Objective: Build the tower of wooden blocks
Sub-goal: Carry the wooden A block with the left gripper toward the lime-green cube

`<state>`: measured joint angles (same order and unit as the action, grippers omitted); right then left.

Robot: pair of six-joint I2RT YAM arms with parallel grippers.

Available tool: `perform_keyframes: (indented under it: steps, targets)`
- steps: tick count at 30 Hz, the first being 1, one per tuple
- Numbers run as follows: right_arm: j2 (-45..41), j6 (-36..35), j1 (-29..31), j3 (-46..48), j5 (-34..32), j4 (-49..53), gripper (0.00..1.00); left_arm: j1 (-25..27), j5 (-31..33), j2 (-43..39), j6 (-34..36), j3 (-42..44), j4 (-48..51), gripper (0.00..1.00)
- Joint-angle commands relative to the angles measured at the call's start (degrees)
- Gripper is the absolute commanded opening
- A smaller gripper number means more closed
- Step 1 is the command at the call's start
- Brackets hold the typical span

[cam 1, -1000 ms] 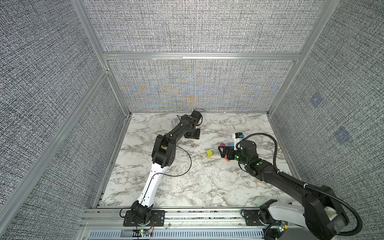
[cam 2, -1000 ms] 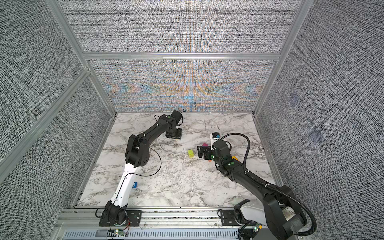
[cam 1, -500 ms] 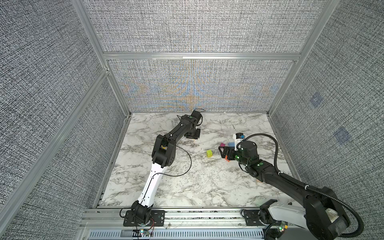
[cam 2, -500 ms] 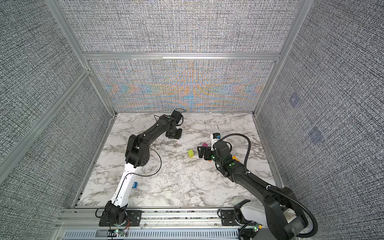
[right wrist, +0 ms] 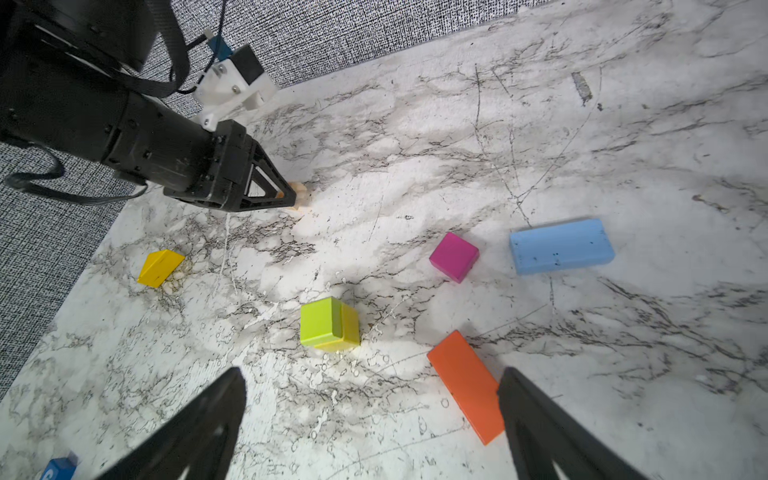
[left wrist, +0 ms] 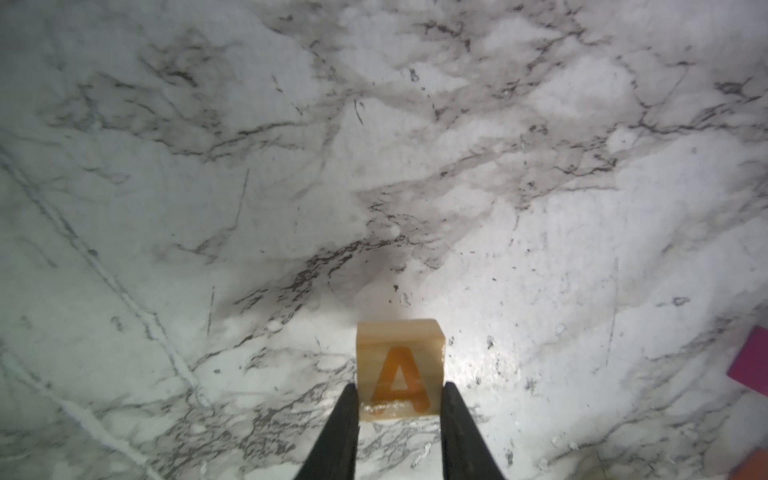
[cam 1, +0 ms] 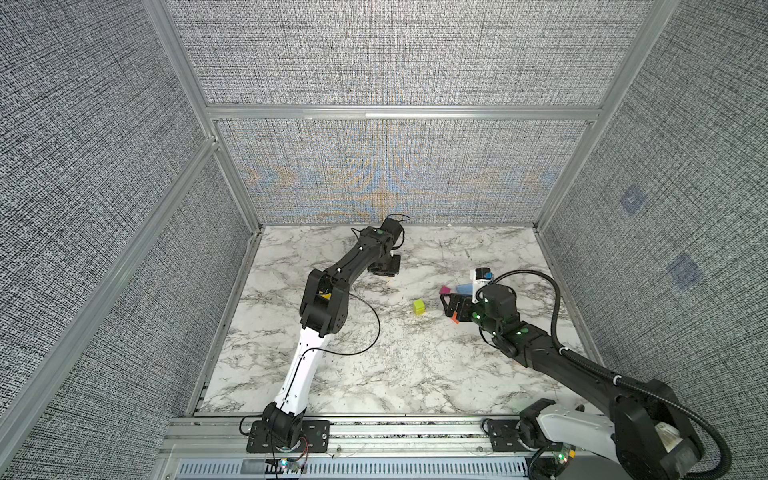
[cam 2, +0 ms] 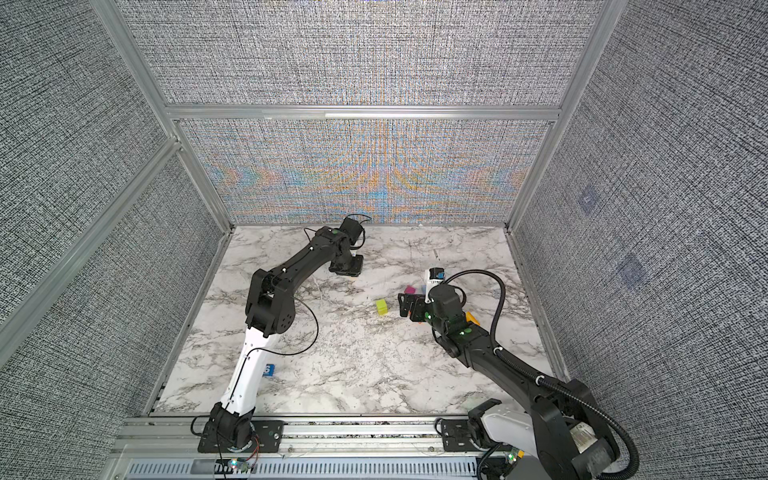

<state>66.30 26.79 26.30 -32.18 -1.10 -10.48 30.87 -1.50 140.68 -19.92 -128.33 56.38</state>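
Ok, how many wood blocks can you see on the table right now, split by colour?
Yellow: 2 (yellow wedge, yellow cube)
Lime: 1 (lime cube)
Magenta: 1 (magenta cube)
Blue: 2 (blue slab, blue "6" cube)
Orange: 1 (orange slab)
Plain wood: 1 ("A" cube)
Total: 8

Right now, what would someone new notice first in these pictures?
The left gripper, at the far side of the marble table, is shut on a wooden "A" cube. Near the open right gripper, bright pieces lie scattered: a lime cube, a magenta cube, a blue slab and an orange slab.
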Motion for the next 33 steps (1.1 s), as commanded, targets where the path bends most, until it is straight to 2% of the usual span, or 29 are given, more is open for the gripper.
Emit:
perform_keyframes:
  steps: [1,12,18,26,33]
  targets:
    - [-0.5,0.8,-0.2,0.3,-1.5,-0.3,0.97,0.0,-0.6,-2.1,0.6,0.8,1.5,0.3]
    - [0.5,3.8,-3.0,1.0,0.4,-0.5,0.98,2.7,-0.2,-8.1,0.8,2.9,4.6,0.3]
    - [1.2,6.8,-4.8,2.3,1.6,-2.1,0.98,5.3,-2.6,-11.0,-0.6,5.7,5.5,0.3]
    - [-0.1,8.9,-5.8,3.1,-3.3,0.1,0.98,9.4,-1.3,-14.9,-6.2,9.8,5.5,0.3]
    - [-0.6,10.5,-6.5,3.7,-4.7,1.0,0.98,12.3,0.2,-15.8,-10.3,11.2,5.5,0.3]
